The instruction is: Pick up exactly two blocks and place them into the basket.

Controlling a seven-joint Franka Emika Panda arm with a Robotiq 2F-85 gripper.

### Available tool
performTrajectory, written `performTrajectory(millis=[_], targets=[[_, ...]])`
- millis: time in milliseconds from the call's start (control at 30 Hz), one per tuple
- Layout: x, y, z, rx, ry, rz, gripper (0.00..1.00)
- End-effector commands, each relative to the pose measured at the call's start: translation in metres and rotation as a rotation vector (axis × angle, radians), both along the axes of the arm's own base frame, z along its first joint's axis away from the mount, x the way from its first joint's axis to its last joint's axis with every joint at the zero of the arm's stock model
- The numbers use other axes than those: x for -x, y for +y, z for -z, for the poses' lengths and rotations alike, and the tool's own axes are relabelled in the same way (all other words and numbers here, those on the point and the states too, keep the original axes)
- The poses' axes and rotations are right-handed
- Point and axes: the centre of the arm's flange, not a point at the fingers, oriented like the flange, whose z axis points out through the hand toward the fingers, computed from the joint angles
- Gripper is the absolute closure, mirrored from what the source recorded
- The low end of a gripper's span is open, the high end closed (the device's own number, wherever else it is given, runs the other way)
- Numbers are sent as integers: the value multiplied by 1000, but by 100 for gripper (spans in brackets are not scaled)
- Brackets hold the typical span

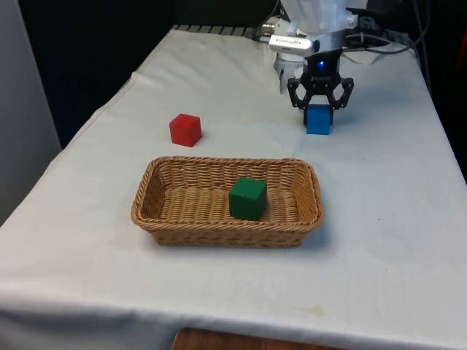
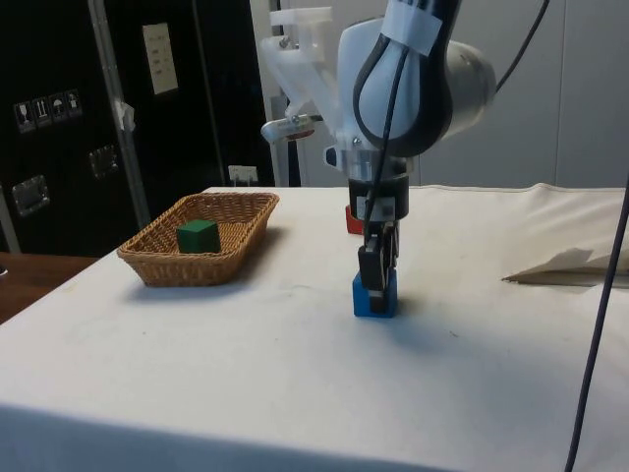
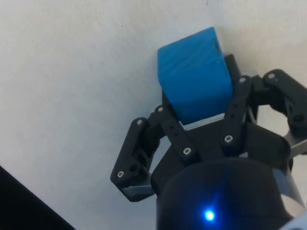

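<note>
Wrist view shows my end effector point(image 3: 201, 122) clamped on the blue block point(image 3: 194, 72), which sits on the desk point(image 1: 219, 95) at the far side, well apart from the basket point(image 1: 149, 211). A green block point(image 1: 247, 197) already lies inside the basket, so I judge this one the second. I should lift straight up, clear the rim, then release low. The front view adds the red block point(image 1: 185, 130), untouched beside the basket.
</note>
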Motion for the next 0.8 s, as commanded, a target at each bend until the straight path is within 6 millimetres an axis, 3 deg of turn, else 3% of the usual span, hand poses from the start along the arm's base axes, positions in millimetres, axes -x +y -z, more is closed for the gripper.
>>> performTrajectory(millis=[0, 367, 767], targets=[[-1, 2, -4, -11, -17, 4, 100], [-1, 0, -1, -1, -3, 2, 100], [-4, 15, -15, -25, -22, -4, 100]])
